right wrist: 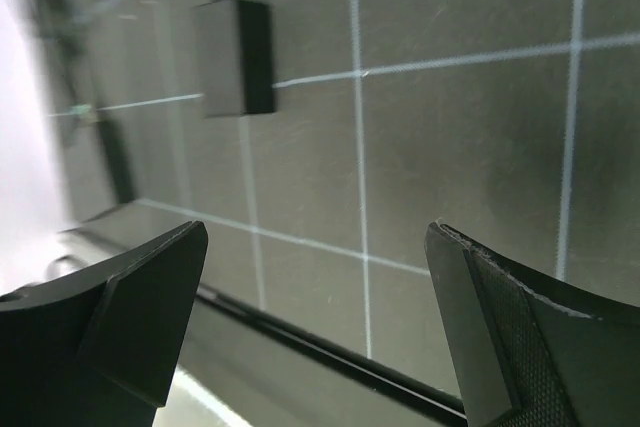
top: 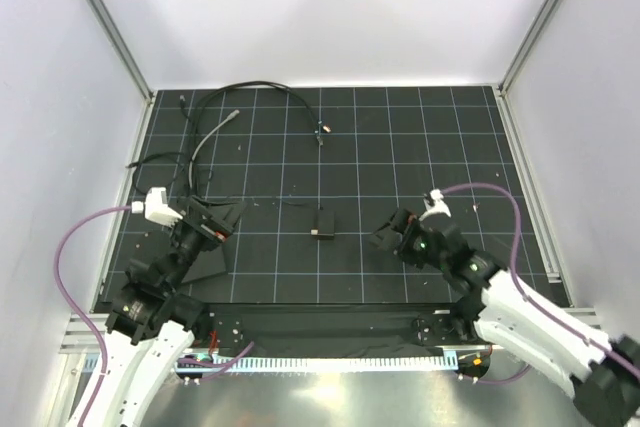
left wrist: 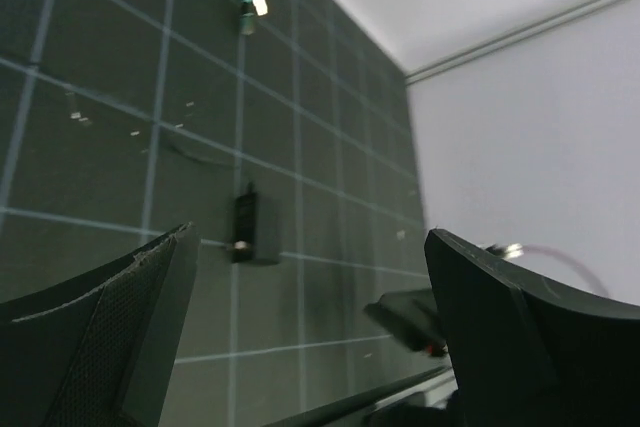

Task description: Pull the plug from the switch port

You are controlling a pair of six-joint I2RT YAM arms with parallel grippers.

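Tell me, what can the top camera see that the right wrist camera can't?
Only the top camera shows the left gripper, open, and the big cable loop at the back of the mat. Only the right wrist camera shows, close up, the rough pad on one of its own fingers. Both show the small black block, the gridded mat and the right gripper, open and holding nothing.

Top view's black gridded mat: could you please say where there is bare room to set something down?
Free: far right of the black gridded mat, between the looped black cables and the silver rail. Crowded: far left with cables; near left, the left gripper by the flat black slab.
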